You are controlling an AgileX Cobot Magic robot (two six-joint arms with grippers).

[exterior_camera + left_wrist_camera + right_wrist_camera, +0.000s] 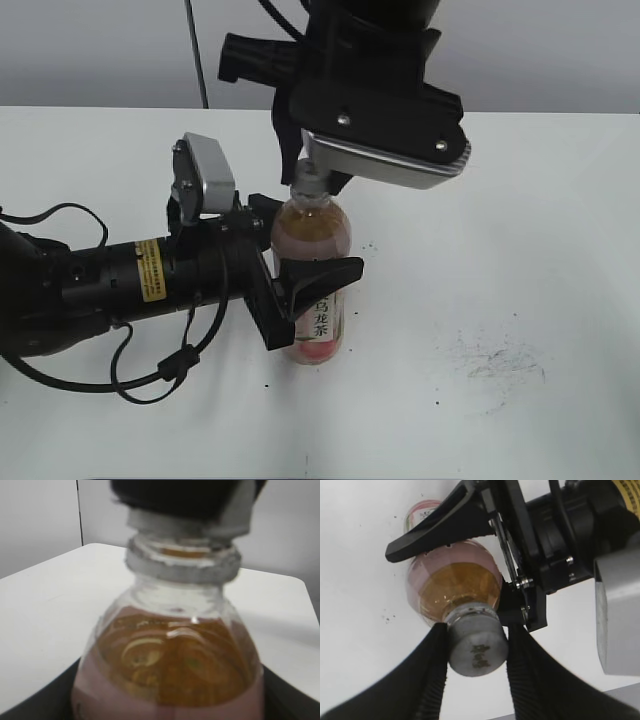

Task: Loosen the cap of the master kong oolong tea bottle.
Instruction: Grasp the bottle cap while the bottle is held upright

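The master kong oolong tea bottle point(318, 325) stands upright on the white table, amber tea above a pink label. My left gripper point(305, 250) reaches in from the left and is shut on the bottle's body. In the left wrist view the bottle point(170, 660) fills the frame between the black fingers of the left gripper point(167, 702). My right gripper point(310, 172) comes down from above. In the right wrist view its two black ribbed fingers point(476, 631) press both sides of the grey-white cap point(479, 652), dark mark on top. The cap point(307, 180) is mostly hidden in the exterior view.
The white table point(520, 250) has a patch of dark scuffs and specks point(500, 360) at the front right. The left arm's black cables point(150, 375) loop over the table at the front left. A thin dark pole point(196, 50) stands at the back.
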